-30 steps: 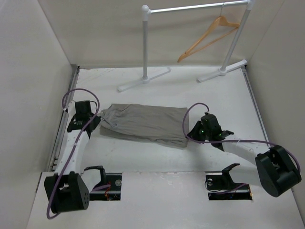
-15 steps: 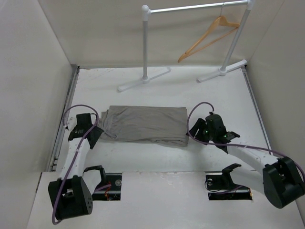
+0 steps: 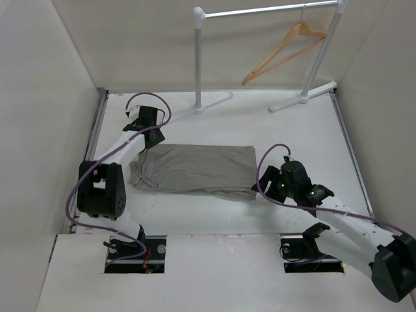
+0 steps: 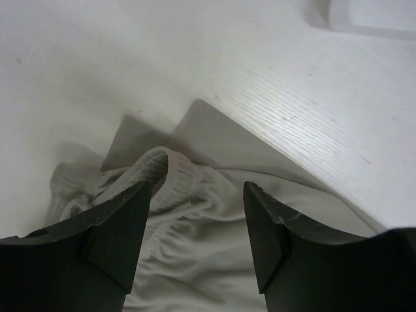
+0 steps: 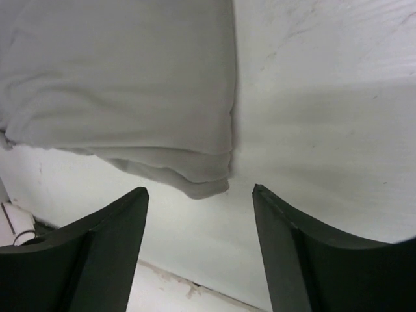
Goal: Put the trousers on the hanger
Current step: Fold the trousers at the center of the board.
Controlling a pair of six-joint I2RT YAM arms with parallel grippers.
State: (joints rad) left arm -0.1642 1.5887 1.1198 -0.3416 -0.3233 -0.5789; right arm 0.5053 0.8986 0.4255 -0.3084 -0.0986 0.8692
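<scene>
Progress: none of the placing was done.

- The trousers (image 3: 195, 168) lay folded flat in a rough rectangle on the white table (image 3: 305, 130), waistband end to the left, folded edge to the right.
- The hanger (image 3: 286, 49) hung bare by its hook on the clothes rail (image 3: 260, 12) at the far right, well apart from the cloth.
- Judged to be left: lift the garment, carry it to the hanger and drape it over the crossbar.

Left gripper (image 3: 145, 127): it was at the far-left corner of the trousers.

- The wrist view showed the jaws apart, with the gathered elastic waistband lying below and between them.
- No cloth was pinched.
- Whether the fingertips (image 4: 123, 214) brushed the fabric could not be told.

Right gripper (image 3: 268, 185): it was just beside the near-right corner of the trousers.

- Its jaws stood wide apart.
- Its wrist view showed the layered corner of the cloth ahead of the gap, with bare table under the tips.
- It held nothing, and no contact was seen.
</scene>
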